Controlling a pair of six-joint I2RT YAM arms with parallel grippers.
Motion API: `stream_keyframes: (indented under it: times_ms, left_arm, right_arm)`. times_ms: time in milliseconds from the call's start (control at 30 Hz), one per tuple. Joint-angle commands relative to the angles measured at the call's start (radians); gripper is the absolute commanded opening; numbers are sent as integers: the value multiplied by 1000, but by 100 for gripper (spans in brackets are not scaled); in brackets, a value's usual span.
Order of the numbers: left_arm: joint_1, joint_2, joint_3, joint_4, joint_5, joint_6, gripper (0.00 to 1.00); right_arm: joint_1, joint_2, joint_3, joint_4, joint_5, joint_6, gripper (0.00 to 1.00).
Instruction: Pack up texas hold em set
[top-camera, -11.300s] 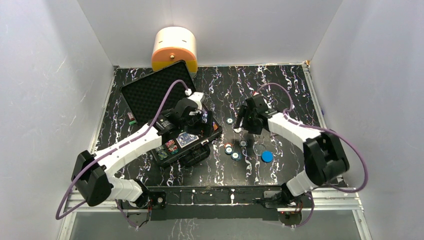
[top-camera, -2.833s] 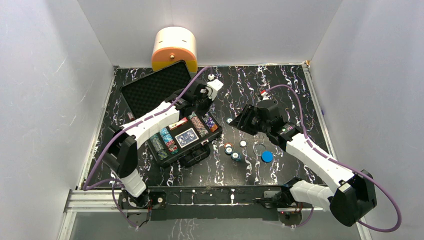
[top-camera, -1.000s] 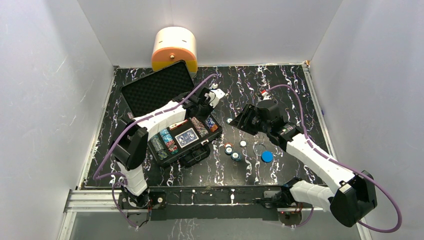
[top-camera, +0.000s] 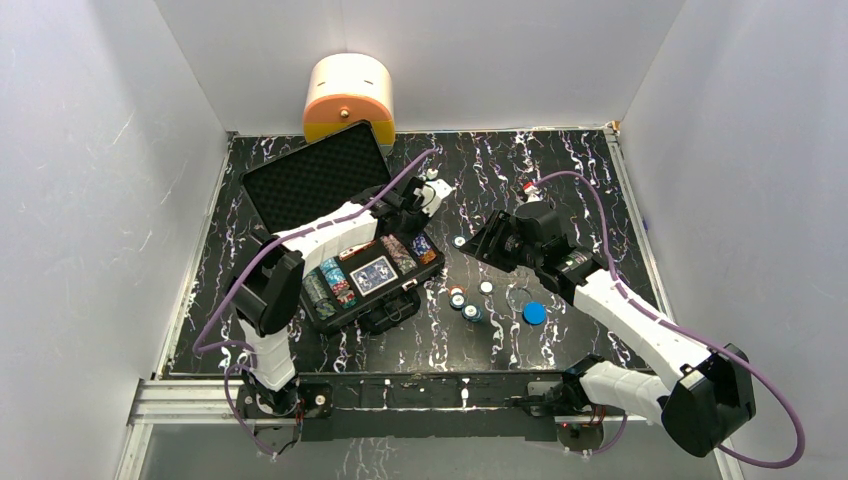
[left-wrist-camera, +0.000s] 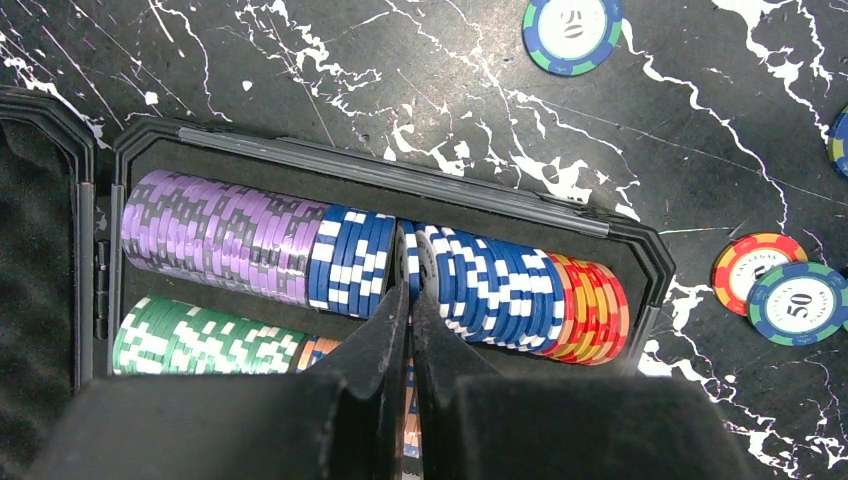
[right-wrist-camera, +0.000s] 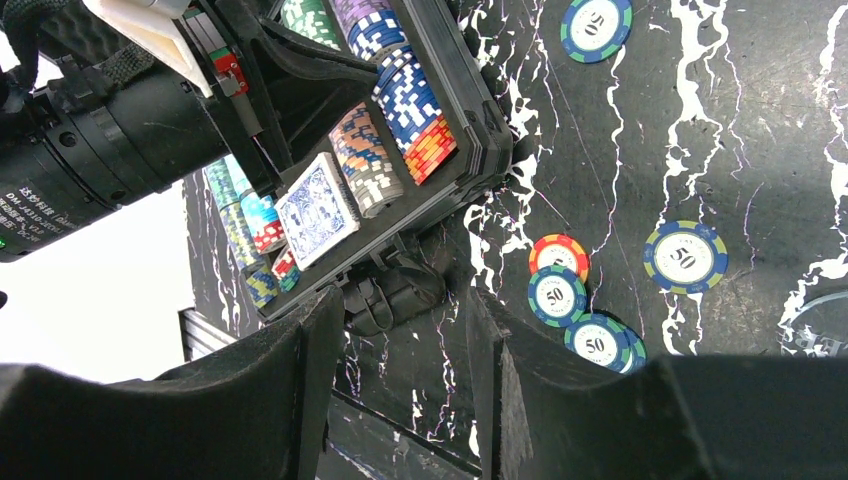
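Note:
The black case (left-wrist-camera: 400, 180) of the texas hold em set lies open, its foam lid (top-camera: 310, 185) folded back. My left gripper (left-wrist-camera: 410, 292) (top-camera: 408, 222) is shut, its tips wedged among the blue chips (left-wrist-camera: 490, 285) of the outer row, between purple chips (left-wrist-camera: 215, 235) and red-yellow ones (left-wrist-camera: 595, 310). A blue card deck (right-wrist-camera: 317, 208) lies in the case's middle. Several loose chips (right-wrist-camera: 685, 256) (top-camera: 470, 311) rest on the table right of the case. My right gripper (right-wrist-camera: 405, 300) (top-camera: 480, 245) hovers open and empty above them.
A blue disc (top-camera: 534, 313) and a clear ring (top-camera: 518, 297) lie near the loose chips. A cream-and-orange container (top-camera: 348, 95) stands behind the lid at the back wall. White walls enclose the black marbled table (top-camera: 560, 180).
The left arm has come down at the case's far right corner. The right arm has risen and turned.

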Motion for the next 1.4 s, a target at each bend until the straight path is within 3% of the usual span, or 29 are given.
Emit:
stream_keyframes:
  times_ms: [0,100,300,567,767,967,1233,1367]
  left_arm:
    - [1,34,13,-35,-25,4,0]
    - [1,31,24,-37,-29,-1,0]
    - [1,-32,74,-64,-14,-18,16]
    - [5,-79,85,-73,43,-58,21]
    - [26,-125,86,-73,40,-128,31]
    - [96,-322,6,-53,-43,-320,52]
    - [161,-597,-143,-127,-163,-462,97]
    - [164,-686,-179,-186,-179,-499,98]
  right_arm:
    - [-1,-19,5,27,15,-7,57]
    - [-1,-16,9,26,15,-8,57]
    - [-1,-12,14,28,18,-11,57]
    - [-2,1,15,37,9,-10,57]
    - [-1,27,33,2,50,-45,59]
    - [-2,184,145,-113,152,-192,65]
    - [-2,507,391,-206,239,-366,70]
    - [-2,685,527,-280,272,-395,70]
